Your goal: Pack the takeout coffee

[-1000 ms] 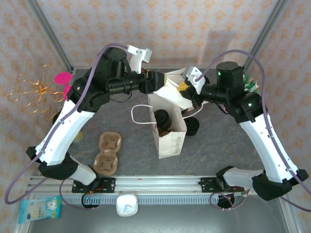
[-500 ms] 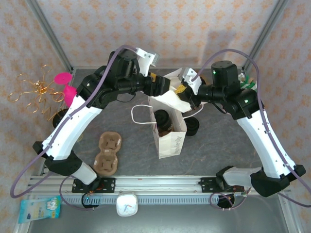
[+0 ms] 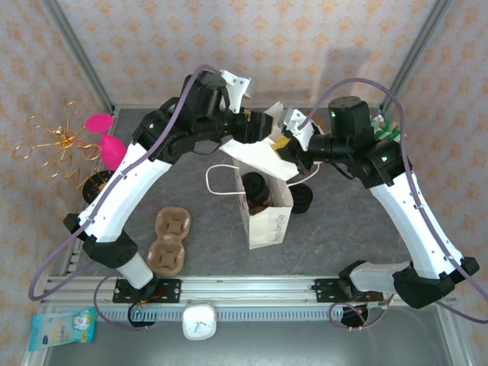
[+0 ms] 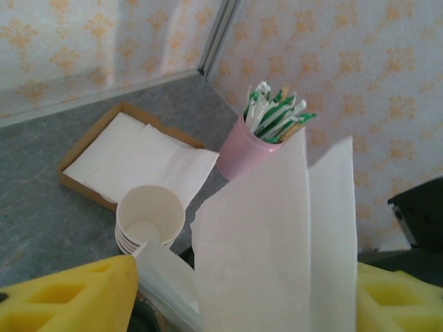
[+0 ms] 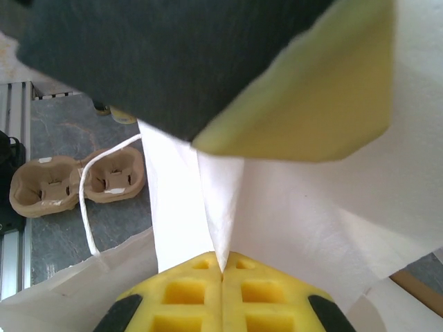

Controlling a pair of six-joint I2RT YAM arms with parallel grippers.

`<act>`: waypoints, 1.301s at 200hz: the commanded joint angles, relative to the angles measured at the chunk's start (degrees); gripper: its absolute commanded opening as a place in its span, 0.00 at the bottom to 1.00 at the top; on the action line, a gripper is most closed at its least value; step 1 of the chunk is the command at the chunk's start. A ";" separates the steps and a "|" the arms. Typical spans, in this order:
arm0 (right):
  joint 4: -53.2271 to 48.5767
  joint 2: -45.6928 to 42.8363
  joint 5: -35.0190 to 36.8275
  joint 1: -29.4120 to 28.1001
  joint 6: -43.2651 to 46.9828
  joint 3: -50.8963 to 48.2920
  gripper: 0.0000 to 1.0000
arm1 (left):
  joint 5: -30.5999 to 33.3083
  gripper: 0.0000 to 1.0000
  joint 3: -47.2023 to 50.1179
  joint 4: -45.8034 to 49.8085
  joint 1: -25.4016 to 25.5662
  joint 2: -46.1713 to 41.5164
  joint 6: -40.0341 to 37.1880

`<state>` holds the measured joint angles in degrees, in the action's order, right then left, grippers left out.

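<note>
Cardboard cup carrier (image 3: 169,240), one, lies nearest. Beyond it, one white paper bag (image 3: 268,223) stands open with the takeout coffee (image 3: 255,187) inside, black lid showing, body hidden. A second black round thing (image 3: 303,200) sits just right, half hidden. Above the bag the right gripper (image 5: 221,273) pinches paper, fingers together; the left gripper (image 4: 246,283) straddles a flap, fingers apart. Farther back stands one stack of lidless cups (image 4: 149,221).
</note>
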<state>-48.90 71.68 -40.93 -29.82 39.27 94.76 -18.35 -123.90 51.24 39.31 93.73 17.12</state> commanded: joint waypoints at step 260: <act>2.12 -1.56 36.06 -14.44 -63.73 3.96 0.00 | 8.58 0.69 36.04 -16.95 -11.59 -29.20 17.79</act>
<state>-39.97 66.70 -16.47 -40.53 -18.31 96.49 -6.72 -89.97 37.74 27.00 65.95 32.51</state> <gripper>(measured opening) 0.043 0.693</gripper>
